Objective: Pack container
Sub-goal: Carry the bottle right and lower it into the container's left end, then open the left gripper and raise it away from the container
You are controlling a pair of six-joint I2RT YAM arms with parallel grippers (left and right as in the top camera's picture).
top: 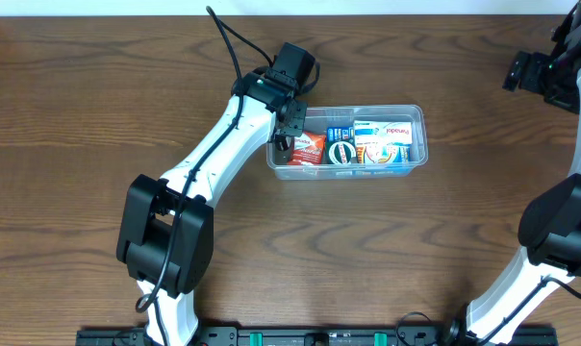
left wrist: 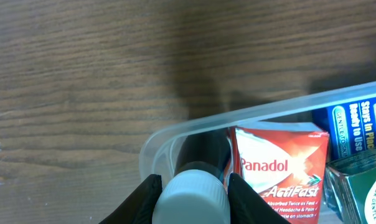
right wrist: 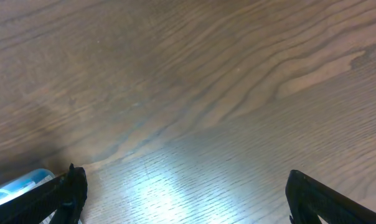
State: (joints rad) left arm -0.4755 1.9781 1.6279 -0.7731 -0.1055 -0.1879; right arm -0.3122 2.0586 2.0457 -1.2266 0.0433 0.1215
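Note:
The clear plastic container (top: 367, 109) lies on the wooden table right of centre and holds several small boxes. My left gripper (top: 286, 135) is at its left end, shut on a dark bottle with a white cap (left wrist: 191, 198). In the left wrist view the gripper (left wrist: 191, 186) holds the bottle upright just inside the container's rounded corner (left wrist: 157, 140), next to a red Panadol box (left wrist: 278, 165). My right gripper (top: 536, 72) is far off at the back right, open and empty over bare wood (right wrist: 185, 193).
Inside the container are the red box (top: 310, 147), a green round-labelled pack (top: 341, 152) and blue-and-white boxes (top: 385, 130). A blue box (left wrist: 356, 121) and a green pack (left wrist: 362, 186) lie right of the red box. The arms' bases stand at the front edge.

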